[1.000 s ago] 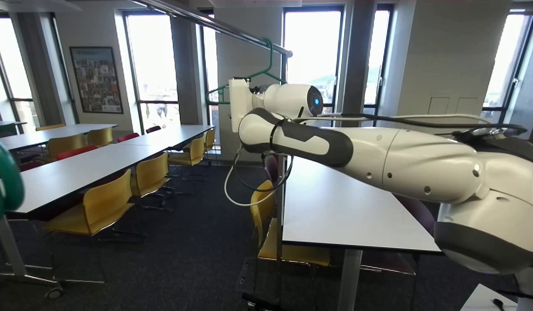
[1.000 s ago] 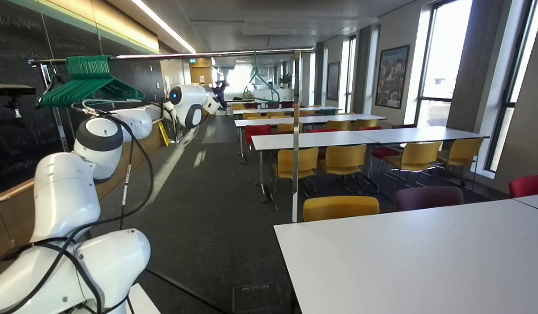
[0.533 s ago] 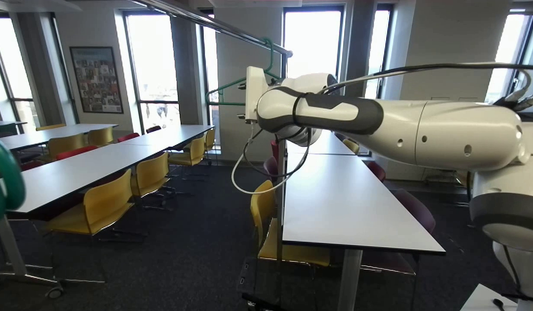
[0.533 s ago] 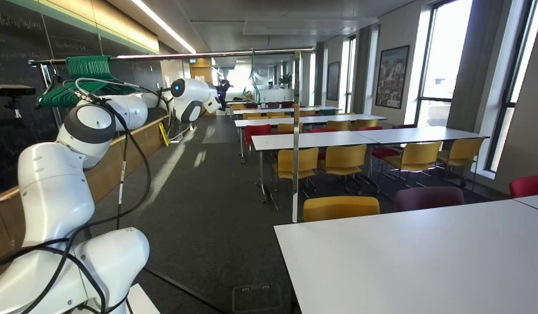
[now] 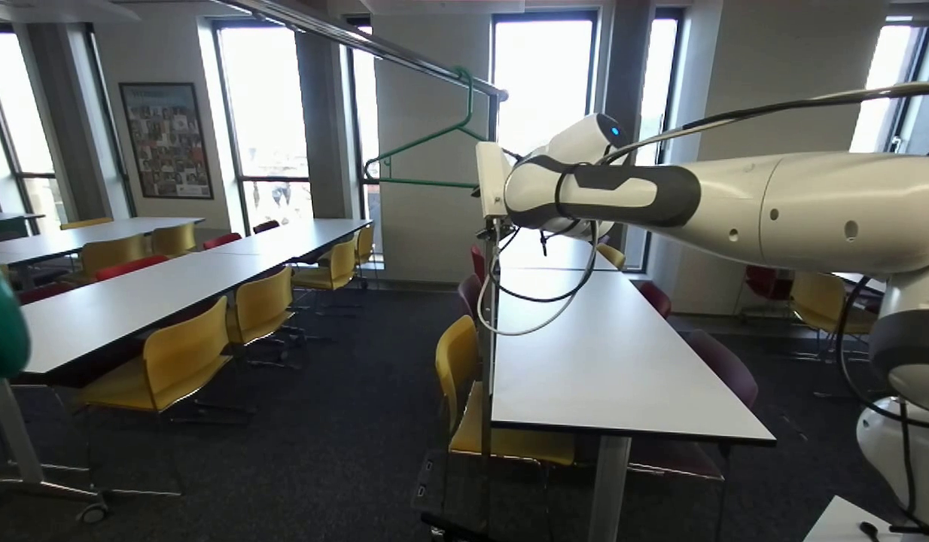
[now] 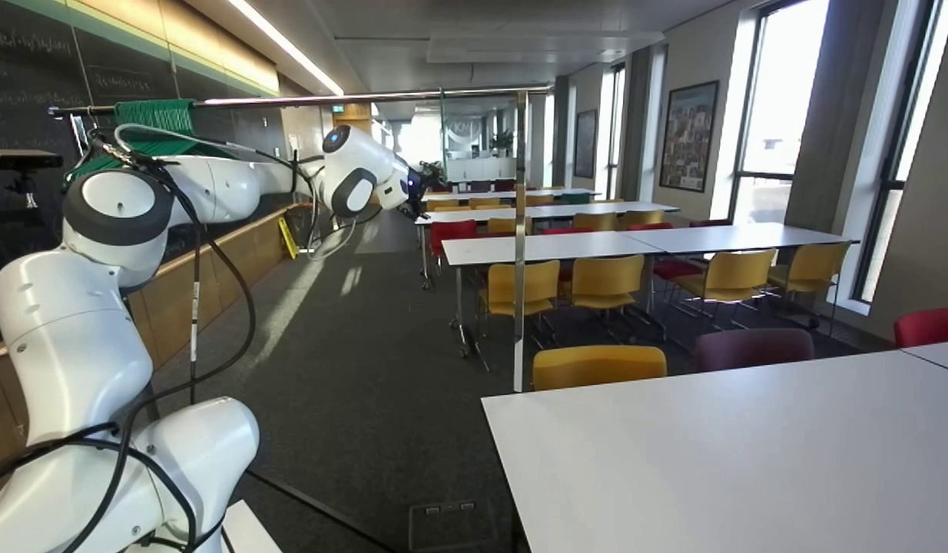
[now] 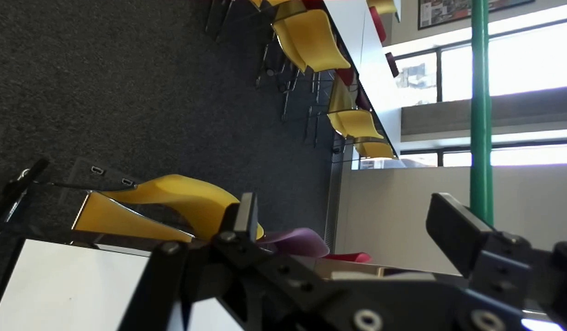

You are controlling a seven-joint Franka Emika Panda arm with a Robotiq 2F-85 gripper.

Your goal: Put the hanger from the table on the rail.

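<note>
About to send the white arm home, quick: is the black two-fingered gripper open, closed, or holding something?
Black two-fingered gripper: open, holding nothing; the thin green triangular hanger hangs on the long grey metal rail.

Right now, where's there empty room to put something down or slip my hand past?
The near white table has bare top beside the yellow chair and purple chair. There's also space along the rail between the hanger bunch and the lone hanger. Crowded: that bunch, and around the lone hanger, with the fingers close.

Bright windows [image 5: 263, 98]; dark carpet [image 5: 336, 436]
</note>
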